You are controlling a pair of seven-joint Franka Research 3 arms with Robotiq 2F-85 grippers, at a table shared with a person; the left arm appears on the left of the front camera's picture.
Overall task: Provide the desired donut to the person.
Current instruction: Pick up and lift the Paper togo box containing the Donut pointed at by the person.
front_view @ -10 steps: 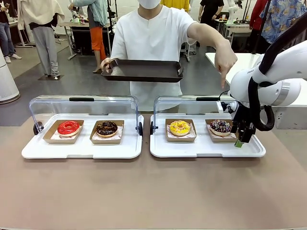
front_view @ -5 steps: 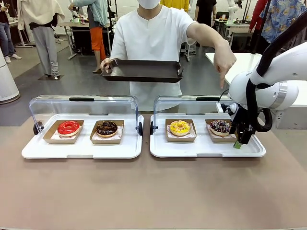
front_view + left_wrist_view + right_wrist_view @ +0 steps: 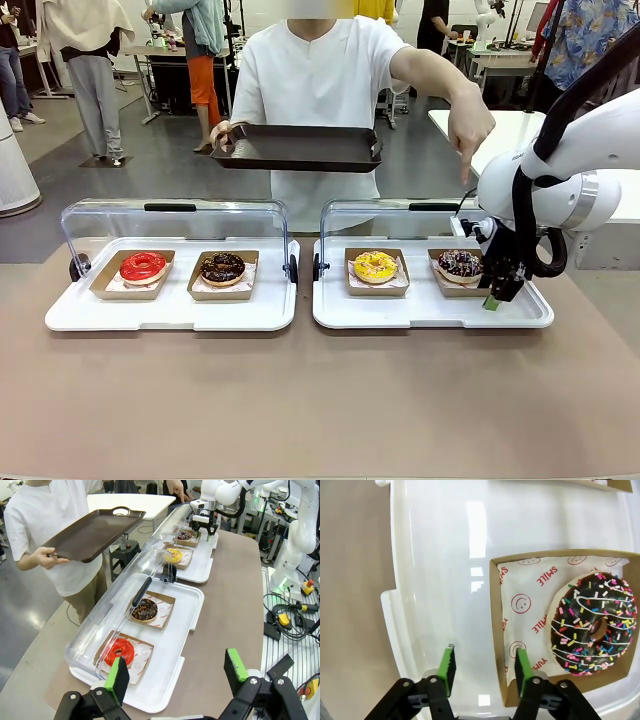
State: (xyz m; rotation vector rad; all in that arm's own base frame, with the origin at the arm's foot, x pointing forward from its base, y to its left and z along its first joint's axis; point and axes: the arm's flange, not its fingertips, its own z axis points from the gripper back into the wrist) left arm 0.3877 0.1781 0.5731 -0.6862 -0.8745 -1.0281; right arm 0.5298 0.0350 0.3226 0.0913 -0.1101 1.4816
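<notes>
The person in a white shirt [image 3: 315,80] holds a dark tray [image 3: 297,147] in one hand and points a finger [image 3: 468,165] down at the chocolate donut with coloured sprinkles [image 3: 460,263] [image 3: 592,625]. That donut lies in a cardboard box [image 3: 520,600] on the right white tray [image 3: 430,312]. My right gripper [image 3: 493,297] [image 3: 484,669] is closing, low at the box's right side, its jaws on either side of the box's wall. My left gripper [image 3: 175,672] hangs open and holds nothing, above the table's near-left end.
A yellow donut [image 3: 375,266] shares the right tray. A red donut [image 3: 143,266] and a plain chocolate donut [image 3: 222,267] sit in boxes on the left tray [image 3: 170,310]. Clear lids [image 3: 175,222] stand raised behind both trays. Bare brown table lies in front.
My right gripper has edged slightly left and down toward the sprinkle donut's box. The person's pointing hand and tray stay about where they were.
</notes>
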